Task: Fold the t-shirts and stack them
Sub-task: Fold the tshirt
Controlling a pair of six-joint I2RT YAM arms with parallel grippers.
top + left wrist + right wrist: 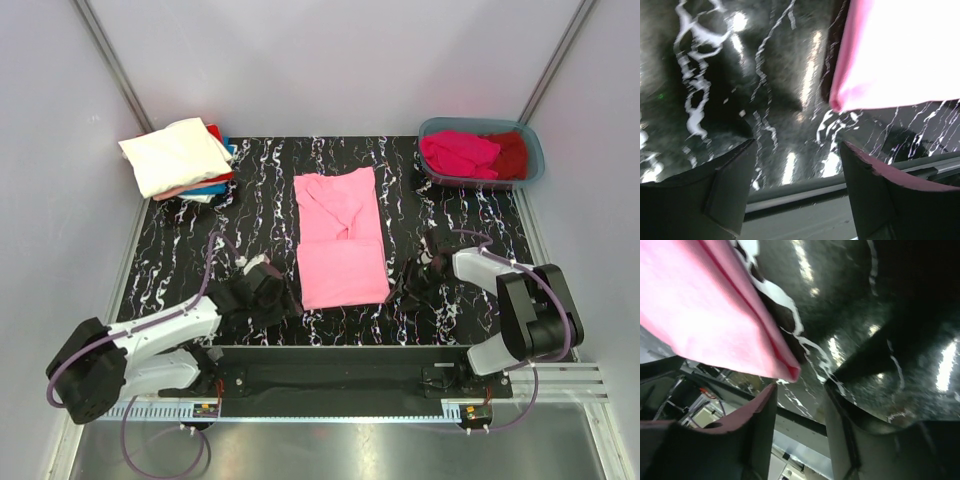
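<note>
Light pink t-shirt [340, 240], folded lengthwise into 1 long strip with its sleeves turned inward, lies flat at the centre of the black, white-veined table [200, 250], its long axis running from the far side toward the arm bases. The left gripper [285, 298] sits low over the table just beside the near-left corner of this shirt, and the right gripper [402, 292] sits just beside the near-right corner, so that the 2 grippers flank the near hem. In the left wrist view, the left gripper [795, 150] has its 2 fingers spread well apart over bare table with nothing between them; the corner of the light pink t-shirt [900, 50] lies ahead of the right-hand finger, clear of the gap. In the right wrist view, the right gripper [800, 390] likewise stands parted and holds nothing, and the folded corner of the light pink t-shirt [700, 305] ends just ahead of the left-hand finger, apart from it. At the far-left corner, a cream-white t-shirt [175, 155] tops a stack whose lower layers show red, blue and pink edges. At the far-right corner, a grey-blue tub [470, 122] holds a magenta t-shirt [458, 152] beside a dark red t-shirt [510, 152], both crumpled.
</note>
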